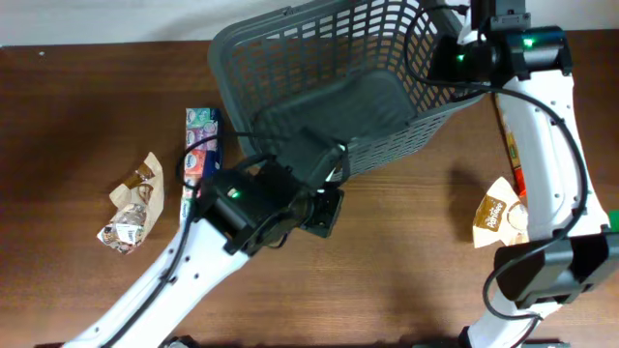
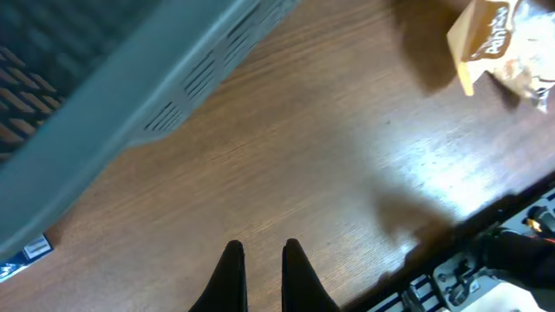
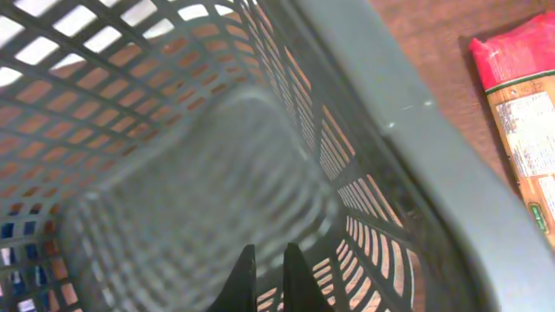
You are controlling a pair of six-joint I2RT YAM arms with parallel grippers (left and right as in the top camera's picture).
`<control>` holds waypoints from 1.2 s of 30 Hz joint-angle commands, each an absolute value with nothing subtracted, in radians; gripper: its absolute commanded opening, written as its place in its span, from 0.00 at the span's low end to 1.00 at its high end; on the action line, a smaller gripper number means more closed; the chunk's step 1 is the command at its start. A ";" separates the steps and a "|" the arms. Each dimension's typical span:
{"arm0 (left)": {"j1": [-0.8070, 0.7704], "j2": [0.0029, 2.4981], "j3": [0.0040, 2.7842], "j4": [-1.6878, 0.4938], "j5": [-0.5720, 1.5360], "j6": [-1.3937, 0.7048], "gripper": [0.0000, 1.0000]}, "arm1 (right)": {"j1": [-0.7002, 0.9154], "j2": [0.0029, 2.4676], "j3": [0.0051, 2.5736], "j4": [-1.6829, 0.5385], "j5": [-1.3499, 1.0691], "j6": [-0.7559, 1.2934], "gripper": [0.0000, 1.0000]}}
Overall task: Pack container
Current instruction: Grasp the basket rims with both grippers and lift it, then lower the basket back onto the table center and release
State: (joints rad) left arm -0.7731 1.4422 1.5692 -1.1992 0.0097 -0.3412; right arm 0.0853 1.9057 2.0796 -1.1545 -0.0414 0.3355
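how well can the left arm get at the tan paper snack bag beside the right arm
Probably yes: bare wooden table lies between the left arm's shut fingers and the tan paper snack bag; the dark grey plastic basket sits aside.

A: Container?
B: Container [image 1: 348, 101]: matt grey plastic, smooth rim.
A: Table?
B: Table [image 1: 87, 116]: brown wood grain, low sheen.
A: Packets?
B: Left wrapper [image 1: 129, 208] is crinkly and shiny, tan bag [image 1: 496, 215] looks papery, red packet [image 3: 520, 78] is glossy film.
A: You?
B: My left fingers [image 2: 231, 276] are matt black; my right arm shell [image 1: 542, 135] is glossy white plastic.
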 commanded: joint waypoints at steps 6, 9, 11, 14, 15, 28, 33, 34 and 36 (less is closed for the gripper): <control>-0.776 1.496 1.585 -1.196 -0.076 -0.351 0.02 | 0.092 1.920 2.096 -1.176 0.002 0.322 0.04; -0.776 1.499 1.585 -1.187 -0.076 -0.351 0.02 | 0.092 1.920 2.096 -1.182 0.002 0.319 0.04; -0.776 1.500 1.585 -1.176 -0.076 -0.351 0.02 | 0.092 1.920 2.096 -1.190 0.002 0.319 0.04; -0.771 1.500 1.585 -1.163 -0.082 -0.351 0.02 | 0.092 1.920 2.096 -1.202 0.002 0.315 0.04; -0.768 1.500 1.585 -1.162 -0.086 -0.351 0.02 | 0.092 1.920 2.095 -1.205 0.004 0.305 0.04; -0.684 1.500 1.585 -1.163 -0.120 -0.340 0.02 | 0.092 1.920 2.095 -1.287 0.038 0.276 0.04; -0.625 1.500 1.585 -1.170 -0.125 -0.339 0.02 | 0.092 1.920 2.096 -1.336 0.054 0.239 0.04; -0.616 1.500 1.585 -1.173 -0.125 -0.339 0.02 | 0.092 1.920 2.096 -1.343 0.054 0.239 0.04; -0.598 1.500 1.585 -1.181 -0.126 -0.339 0.02 | 0.092 1.920 2.096 -1.356 0.054 0.237 0.04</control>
